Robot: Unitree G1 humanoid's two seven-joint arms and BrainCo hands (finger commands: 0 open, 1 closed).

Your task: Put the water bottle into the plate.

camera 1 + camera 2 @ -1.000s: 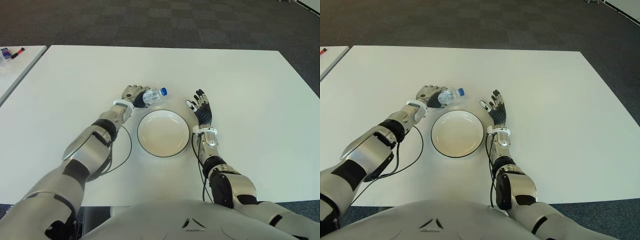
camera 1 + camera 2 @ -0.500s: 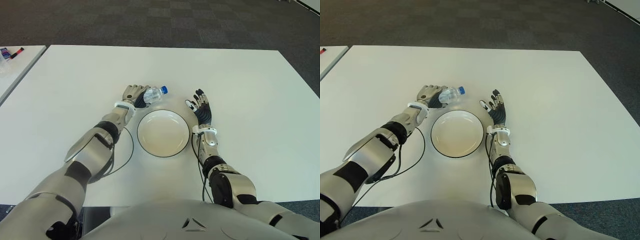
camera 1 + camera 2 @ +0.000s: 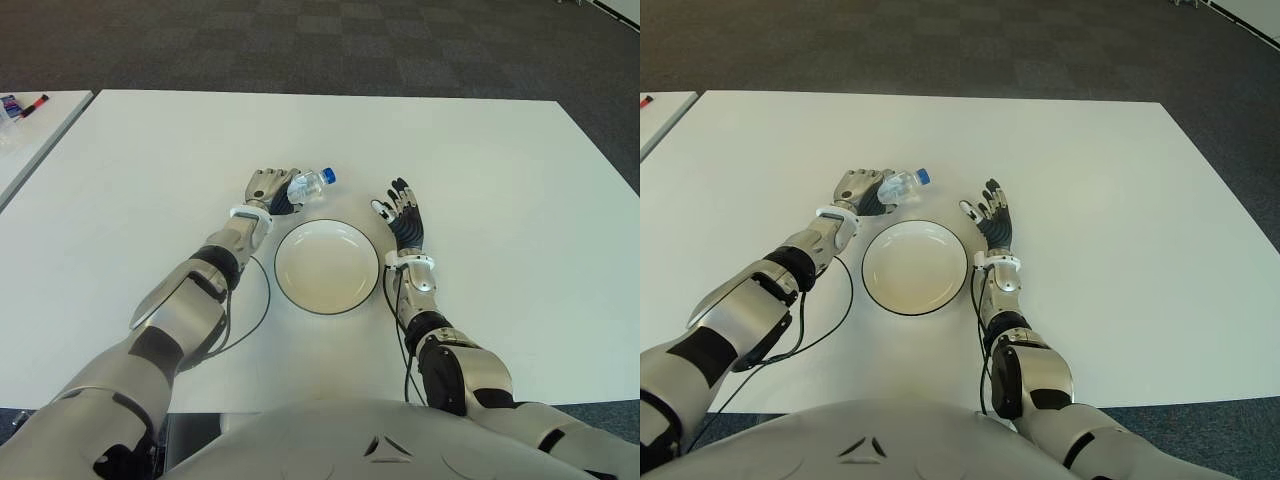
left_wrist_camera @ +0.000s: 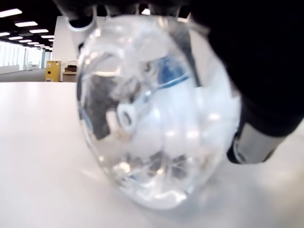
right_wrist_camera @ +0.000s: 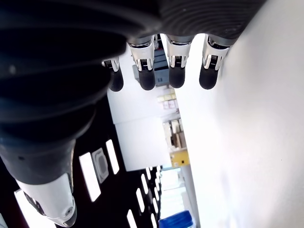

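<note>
The left hand (image 3: 268, 188) curls its fingers around the bottle (image 3: 307, 183), holding it just beyond the plate's (image 3: 327, 266) far left rim, blue cap pointing right. The right hand (image 3: 404, 217) shows right of the plate, fingers spread and holding nothing

Clear glossy plastic water bottle (image 3: 305, 184), glossy white plate (image 3: 327, 267), smooth matt white table (image 3: 500, 180).

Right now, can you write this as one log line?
left hand: shut on bottle, beyond plate | right hand: open, right of plate | plate: empty
</note>
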